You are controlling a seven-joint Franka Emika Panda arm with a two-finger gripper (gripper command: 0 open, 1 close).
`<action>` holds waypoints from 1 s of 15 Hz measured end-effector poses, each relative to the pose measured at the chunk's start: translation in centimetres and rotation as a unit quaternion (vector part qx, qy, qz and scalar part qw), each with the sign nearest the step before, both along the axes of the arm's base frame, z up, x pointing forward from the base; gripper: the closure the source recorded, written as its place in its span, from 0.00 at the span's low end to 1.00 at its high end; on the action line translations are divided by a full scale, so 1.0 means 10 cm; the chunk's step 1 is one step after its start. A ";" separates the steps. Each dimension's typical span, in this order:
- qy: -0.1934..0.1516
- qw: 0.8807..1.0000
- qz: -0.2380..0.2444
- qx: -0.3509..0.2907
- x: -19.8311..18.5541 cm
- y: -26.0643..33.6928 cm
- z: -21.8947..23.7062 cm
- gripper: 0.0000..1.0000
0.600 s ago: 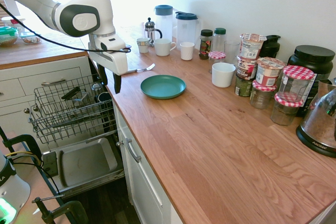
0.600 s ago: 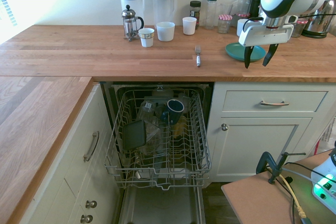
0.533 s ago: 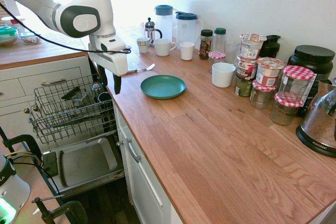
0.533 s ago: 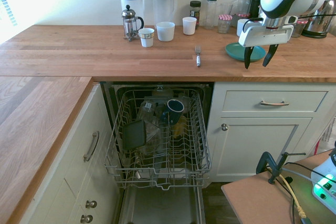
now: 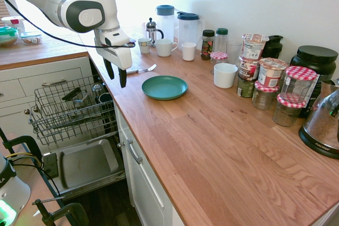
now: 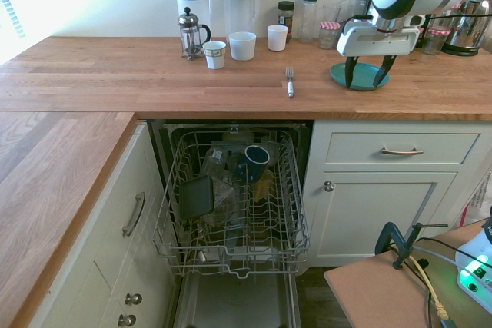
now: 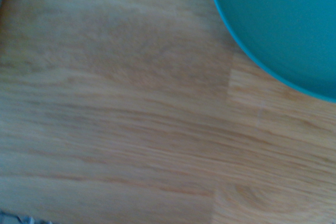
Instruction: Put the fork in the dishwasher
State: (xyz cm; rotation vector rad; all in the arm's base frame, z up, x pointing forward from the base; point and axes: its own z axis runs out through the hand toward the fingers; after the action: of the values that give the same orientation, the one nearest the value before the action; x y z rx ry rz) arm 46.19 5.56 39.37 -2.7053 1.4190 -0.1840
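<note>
Silver metal fork (image 6: 290, 82) lies lengthwise front-to-back, toward the dishwasher side of the open, empty black-fingered gripper (image 6: 363, 82).

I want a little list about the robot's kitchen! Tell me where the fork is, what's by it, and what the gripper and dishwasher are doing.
fork: lying on the wooden counter
beside fork: teal plate
gripper: open, empty, above the counter
dishwasher: open, wire rack pulled out
in rack: dark blue mug, other dishes
</note>
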 end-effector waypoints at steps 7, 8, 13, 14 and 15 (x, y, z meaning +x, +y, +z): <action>-0.019 0.995 -0.096 0.018 0.68 0.69 0.05 0.00; -0.022 0.995 -0.100 0.020 0.77 0.74 0.04 0.00; -0.021 0.988 -0.148 0.024 1.05 0.82 0.01 0.00; -0.019 0.987 -0.161 0.022 1.11 0.89 -0.02 0.00; -0.015 0.985 -0.169 0.020 1.17 0.98 -0.06 0.00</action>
State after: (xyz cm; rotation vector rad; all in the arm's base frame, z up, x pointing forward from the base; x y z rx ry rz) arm 57.87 15.41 38.81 -2.3995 1.8425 -0.2143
